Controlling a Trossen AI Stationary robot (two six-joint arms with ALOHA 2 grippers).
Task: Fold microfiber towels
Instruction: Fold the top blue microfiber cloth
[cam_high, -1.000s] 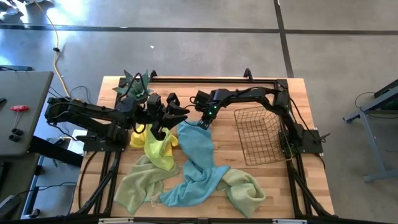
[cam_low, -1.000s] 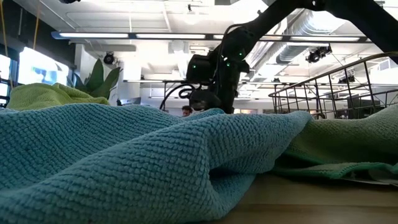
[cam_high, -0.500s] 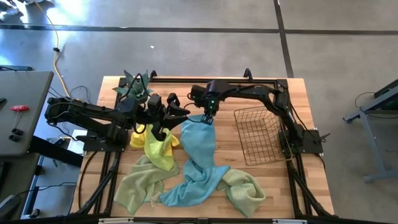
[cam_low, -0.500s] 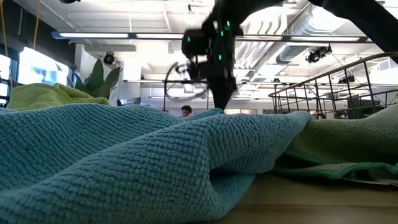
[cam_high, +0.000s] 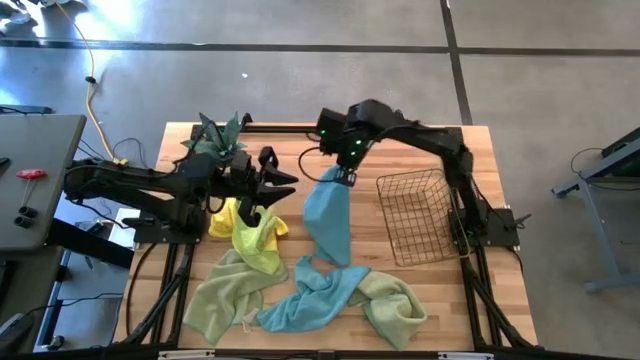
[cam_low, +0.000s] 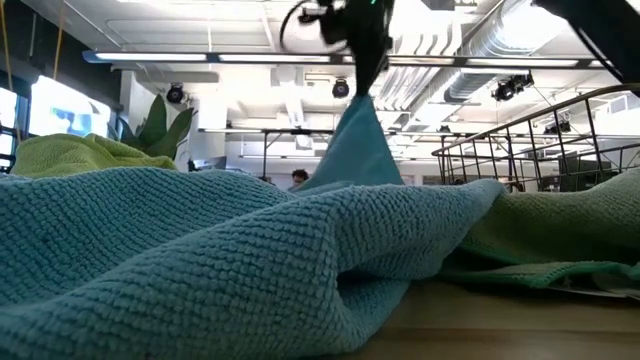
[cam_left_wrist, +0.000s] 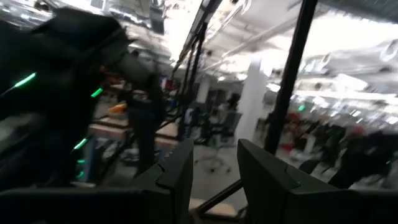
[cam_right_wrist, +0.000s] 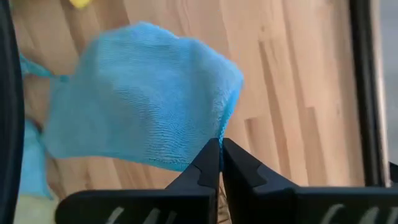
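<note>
From above we see the right claw (cam_high: 343, 176) pinching the light blue towel (cam_high: 328, 215) aloft; our left claw (cam_left_wrist: 212, 163), part-open and empty, shows there too.

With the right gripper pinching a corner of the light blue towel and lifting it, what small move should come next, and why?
Probably keep raising: the right gripper is shut on one corner of the light blue towel, but its lower end is still close to the blue cloth on the table. The left gripper waits beside the yellow towel.
</note>
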